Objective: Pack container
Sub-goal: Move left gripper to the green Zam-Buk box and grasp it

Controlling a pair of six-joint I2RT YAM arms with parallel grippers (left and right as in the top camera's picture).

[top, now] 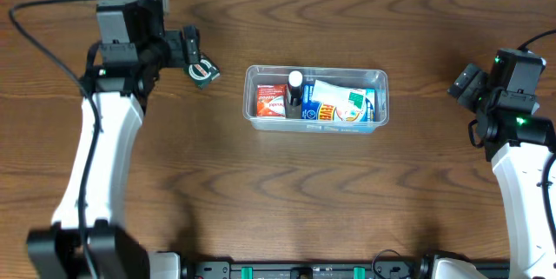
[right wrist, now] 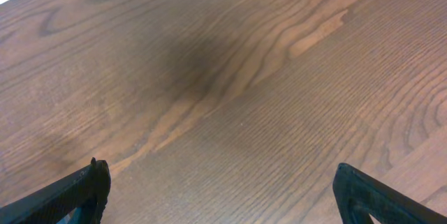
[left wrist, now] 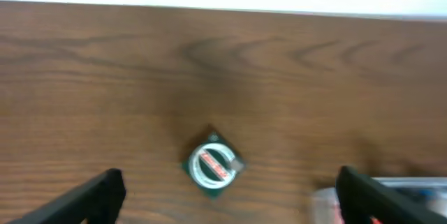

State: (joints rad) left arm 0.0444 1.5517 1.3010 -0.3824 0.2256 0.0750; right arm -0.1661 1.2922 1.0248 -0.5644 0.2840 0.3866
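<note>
The clear plastic container [top: 316,70] stands at the table's middle. It holds a red packet [top: 270,101], a dark bottle with a white cap [top: 295,86] and a white, green and blue packet [top: 345,103]. A small dark green packet with a round silver and red face [top: 205,72] lies on the table left of the container. My left gripper [top: 193,50] is open well above it. In the left wrist view the packet [left wrist: 215,165] lies ahead of the open, empty fingers [left wrist: 230,196]. My right gripper [top: 463,83] is open and empty over bare table [right wrist: 220,189], right of the container.
The container's corner [left wrist: 412,185] shows blurred at the lower right of the left wrist view. The table's far edge [left wrist: 223,6] runs well beyond the green packet. Brown wood surface lies all round.
</note>
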